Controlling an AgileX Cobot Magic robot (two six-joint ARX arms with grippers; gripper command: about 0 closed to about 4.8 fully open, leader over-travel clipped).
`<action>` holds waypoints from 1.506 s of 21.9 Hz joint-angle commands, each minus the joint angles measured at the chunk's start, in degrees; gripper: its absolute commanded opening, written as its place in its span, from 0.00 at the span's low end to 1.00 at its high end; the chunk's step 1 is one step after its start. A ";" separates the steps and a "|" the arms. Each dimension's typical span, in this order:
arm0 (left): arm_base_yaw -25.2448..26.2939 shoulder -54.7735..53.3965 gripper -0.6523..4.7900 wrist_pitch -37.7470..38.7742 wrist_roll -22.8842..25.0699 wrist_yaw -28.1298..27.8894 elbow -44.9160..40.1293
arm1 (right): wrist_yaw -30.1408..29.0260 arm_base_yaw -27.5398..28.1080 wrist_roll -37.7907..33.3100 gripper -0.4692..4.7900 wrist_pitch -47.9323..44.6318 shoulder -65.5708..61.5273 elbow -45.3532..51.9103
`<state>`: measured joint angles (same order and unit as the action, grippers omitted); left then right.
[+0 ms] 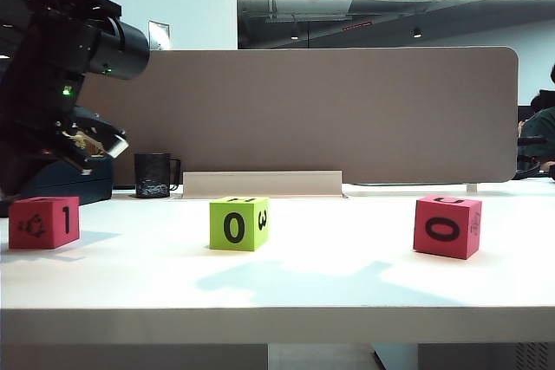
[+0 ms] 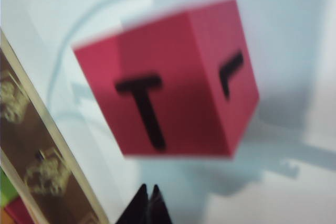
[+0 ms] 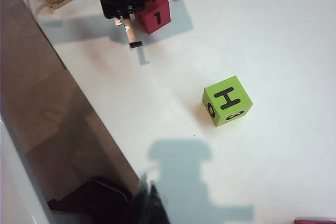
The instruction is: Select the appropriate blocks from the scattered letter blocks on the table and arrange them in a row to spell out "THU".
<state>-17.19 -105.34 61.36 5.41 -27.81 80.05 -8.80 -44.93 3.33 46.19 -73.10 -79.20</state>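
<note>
At the far left of the exterior view the left arm's dark bulk fills the upper left corner, and below it the first pinkish-red block [image 1: 44,222] sits on the table [image 1: 329,279] near the left edge, showing a picture and a 1 on its front. The left gripper [image 2: 148,203] is clenched and empty: its dark tips meet at the bottom centre of the left wrist view, hanging over this same block [image 2: 168,80], which fills the middle of that frame with a T on its top face. Nothing there is touching. At the centre of the exterior view the lime-green block [image 1: 238,223] stands well apart from the red one, with 0 and 3 on its sides; the right wrist view places it [image 3: 227,100] right of centre with an H on top. Far to the right in the exterior view the second pinkish-red block [image 1: 447,226] shows a 0 in front and what looks like a U on top. The right gripper [image 3: 148,205] is also pinched closed, holding nothing, at the bottom of its own view, near the long edge of the table and short of the green block. The blocks are still scattered, so the row is not yet begun; the step in hand looks like the approach to the T block. Next the left jaws must part, drop around that block and close on it.
</note>
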 commanded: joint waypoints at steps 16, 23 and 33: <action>0.33 2.49 0.42 -3.41 -2.86 1.97 6.88 | 7.61 2.97 0.13 0.08 -1.49 -5.49 -0.28; 0.24 2.47 0.61 -10.08 -6.54 29.83 6.88 | 7.56 8.74 -0.28 0.08 -1.51 -8.39 -0.31; 2.89 2.38 0.76 -9.07 -7.65 17.94 6.75 | 5.86 11.17 -0.31 0.08 0.24 -8.37 -0.31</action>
<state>-14.31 -103.15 52.07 -1.61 -10.17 86.83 -1.72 -33.69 3.09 47.00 -81.71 -79.18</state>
